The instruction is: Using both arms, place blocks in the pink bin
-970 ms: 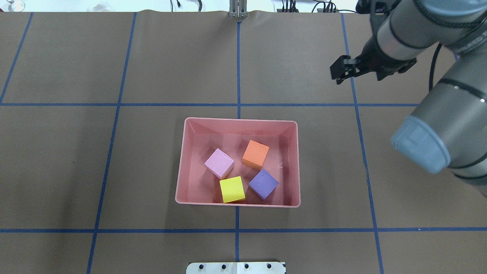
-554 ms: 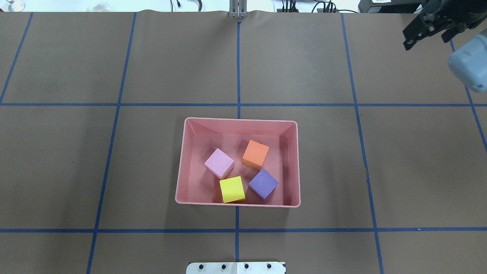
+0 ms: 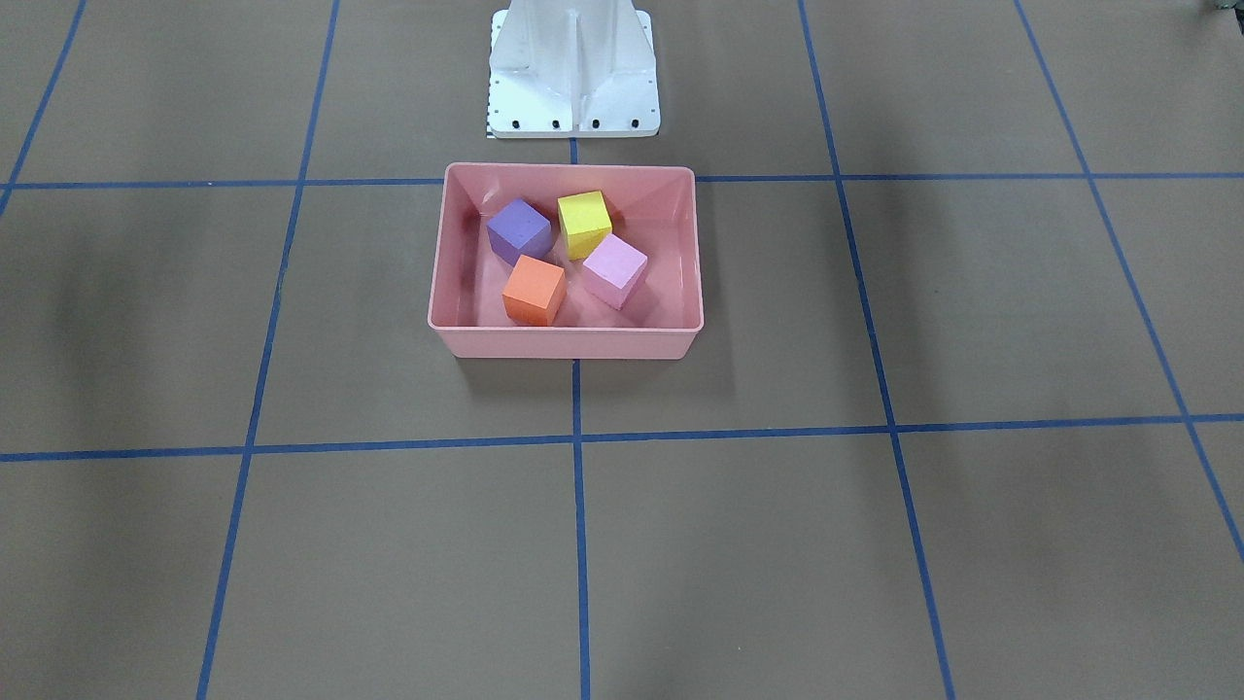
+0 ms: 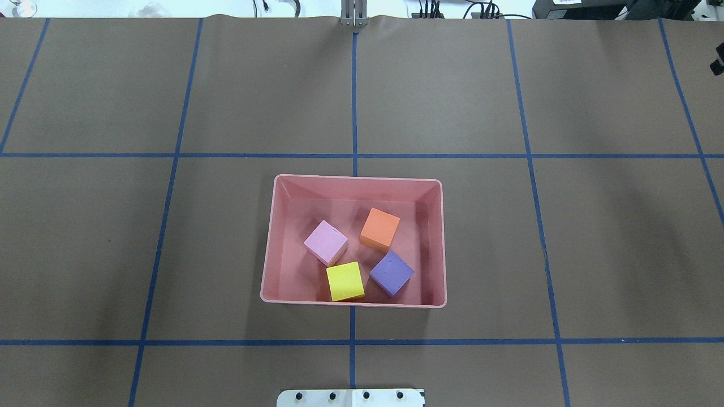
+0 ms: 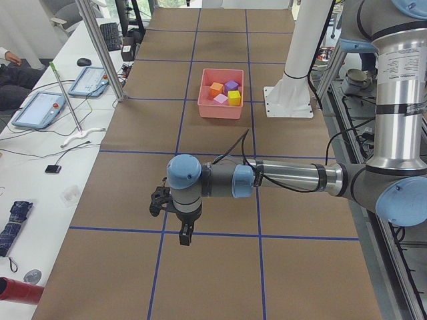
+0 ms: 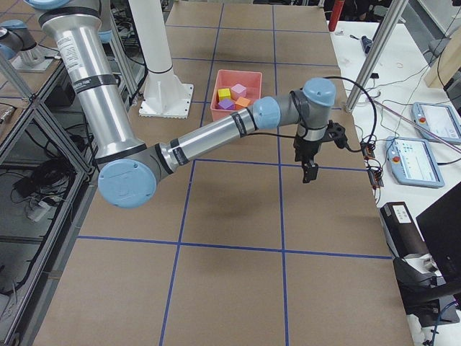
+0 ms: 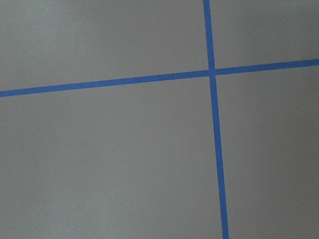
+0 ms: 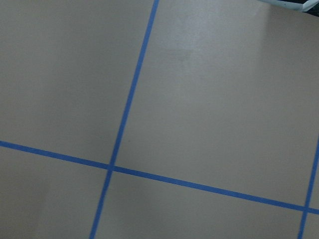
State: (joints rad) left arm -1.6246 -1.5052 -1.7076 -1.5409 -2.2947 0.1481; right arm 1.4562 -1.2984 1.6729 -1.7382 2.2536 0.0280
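Note:
The pink bin point(image 4: 353, 177) sits at the table's middle, near the robot's base. All of the blocks lie inside it: pale pink-lilac point(image 4: 326, 242), orange point(image 4: 380, 228), yellow point(image 4: 345, 281) and dark purple point(image 4: 391, 273). The bin also shows in the front-facing view point(image 3: 569, 345). My left gripper point(image 5: 184, 235) hangs far off over bare table at the left end. My right gripper point(image 6: 310, 173) hangs over bare table at the right end. Both show clearly only in side views, so I cannot tell if they are open or shut. Both wrist views show almost only brown paper and blue tape.
The white pedestal base point(image 3: 573, 68) stands right next to the bin. Blue tape lines grid the brown table cover. Desks with tablets point(image 5: 37, 110) and cables run along the table's far side. A metal post point(image 4: 353, 14) stands at the far edge.
The right arm has swung from above the table's right half out past the right edge of the overhead view. The bin and blocks have not moved.

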